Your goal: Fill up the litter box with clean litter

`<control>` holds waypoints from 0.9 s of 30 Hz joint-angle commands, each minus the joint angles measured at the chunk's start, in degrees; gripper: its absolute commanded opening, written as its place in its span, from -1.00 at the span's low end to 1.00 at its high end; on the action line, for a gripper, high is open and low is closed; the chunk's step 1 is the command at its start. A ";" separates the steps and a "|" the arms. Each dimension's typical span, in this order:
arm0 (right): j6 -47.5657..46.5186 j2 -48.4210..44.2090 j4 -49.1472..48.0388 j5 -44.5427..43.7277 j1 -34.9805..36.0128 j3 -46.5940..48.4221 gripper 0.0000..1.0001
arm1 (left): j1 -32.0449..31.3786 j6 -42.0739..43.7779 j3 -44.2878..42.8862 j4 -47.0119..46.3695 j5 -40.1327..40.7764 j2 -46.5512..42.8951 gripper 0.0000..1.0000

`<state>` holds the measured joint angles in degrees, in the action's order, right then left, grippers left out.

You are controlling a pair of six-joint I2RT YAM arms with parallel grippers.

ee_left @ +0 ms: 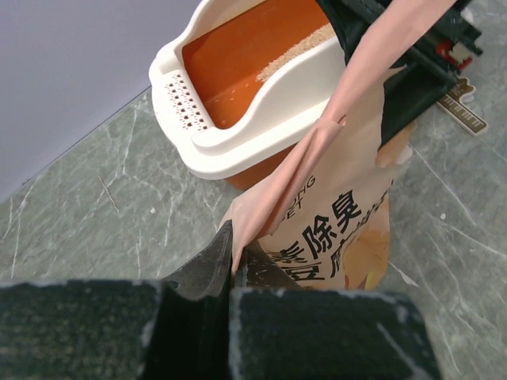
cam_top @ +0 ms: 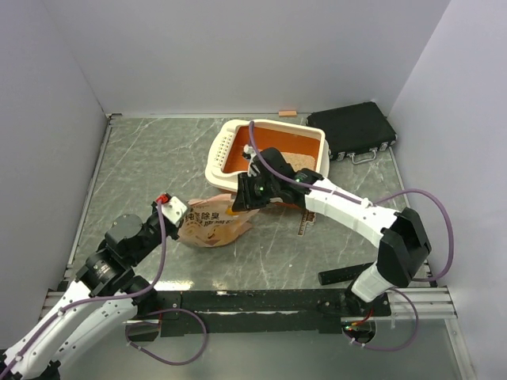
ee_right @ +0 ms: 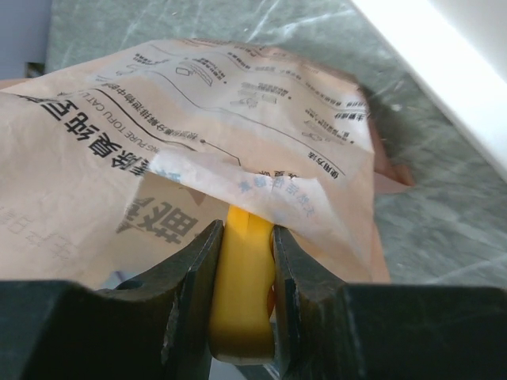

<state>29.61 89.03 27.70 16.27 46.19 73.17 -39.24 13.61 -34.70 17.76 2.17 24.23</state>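
A two-armed robot works at a tan paper bag (cam_top: 212,228) of cat litter, centre of the overhead frame, on a grey marbled surface (cam_top: 135,158). The left hand (ee_left: 231,265), pressed together, pinches the bag's upper edge at the bottom of its wrist view and holds the mouth up. The right hand (ee_right: 242,237) clamps a yellow scoop (ee_right: 240,301) by what seems to be its handle, the rest hidden under a paper flap. The litter box (cam_top: 223,154), orange with a cream rim, sits just above the bag in the overhead frame. A strip of clean litter (ee_left: 295,49) lies along one end of it and most of the orange floor is bare, so the filling looks barely begun. The thin paper could slip or tear from the left hand's narrow pinch, letting the mouth collapse onto the scoop. A loaded scoop lifted over the box's high rim could shed granules onto the surface, and a hard drag might topple the slumped bag. Print on the bag reads "PURE TOFU CAT LI…", upside down in the right wrist view, and large characters "除臭" show in the left wrist view. The smaller lines are too fine to read.
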 commanded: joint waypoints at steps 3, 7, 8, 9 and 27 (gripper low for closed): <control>5.81 5.89 -12.55 15.70 -3.11 -13.65 -1.00 | -0.31 -2.62 1.21 -8.62 2.48 -1.81 -0.98; 11.25 7.38 -26.06 28.25 -5.06 -20.33 -1.00 | -0.31 -2.01 2.09 -9.41 3.27 -4.18 -0.98; 13.79 8.60 -28.47 29.94 -5.15 -21.21 -1.00 | -0.31 -2.00 2.26 -9.76 3.45 -4.45 -0.98; 15.55 9.31 -32.32 31.35 -4.98 -22.96 -1.00 | -0.31 -1.57 2.53 -9.67 3.54 -4.71 -0.99; 52.48 14.07 -91.87 38.49 -2.69 -40.91 -1.00 | -0.31 -2.01 4.46 -10.55 4.42 -5.77 -0.99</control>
<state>73.21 104.62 -62.43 48.53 42.54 35.46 -39.72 12.53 -29.89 15.35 6.22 20.53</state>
